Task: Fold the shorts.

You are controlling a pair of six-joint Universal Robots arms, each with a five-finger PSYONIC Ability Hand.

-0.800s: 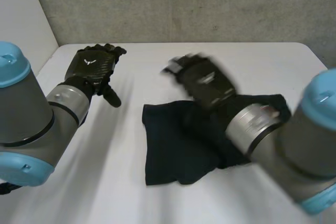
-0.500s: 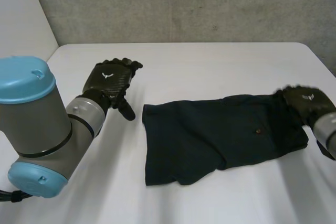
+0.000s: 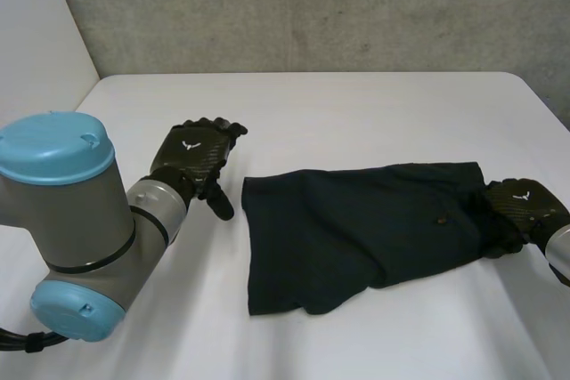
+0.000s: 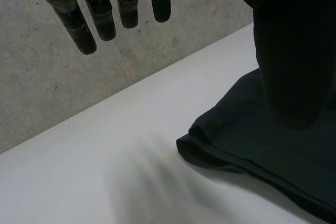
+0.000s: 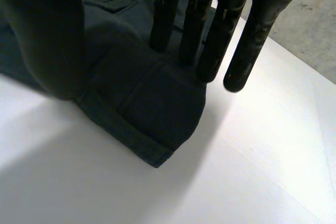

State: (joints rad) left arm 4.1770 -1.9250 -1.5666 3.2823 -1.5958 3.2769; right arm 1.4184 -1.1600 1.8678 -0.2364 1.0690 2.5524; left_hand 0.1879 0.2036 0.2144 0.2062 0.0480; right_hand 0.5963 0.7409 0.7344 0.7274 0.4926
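Right hand [image 3: 521,209] lowered onto end of dark navy cloth shorts [image 3: 356,229], fingers straight; left hand [image 3: 191,156] open, nearer opposite edge.

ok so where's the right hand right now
In the head view the right hand sits at the table's right side, on the right end of the dark shorts; its wrist view shows straight fingers resting on that end's corner.

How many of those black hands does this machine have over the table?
2. The left hand hovers just off the left edge of the shorts, apart from them. The right hand is on their right end.
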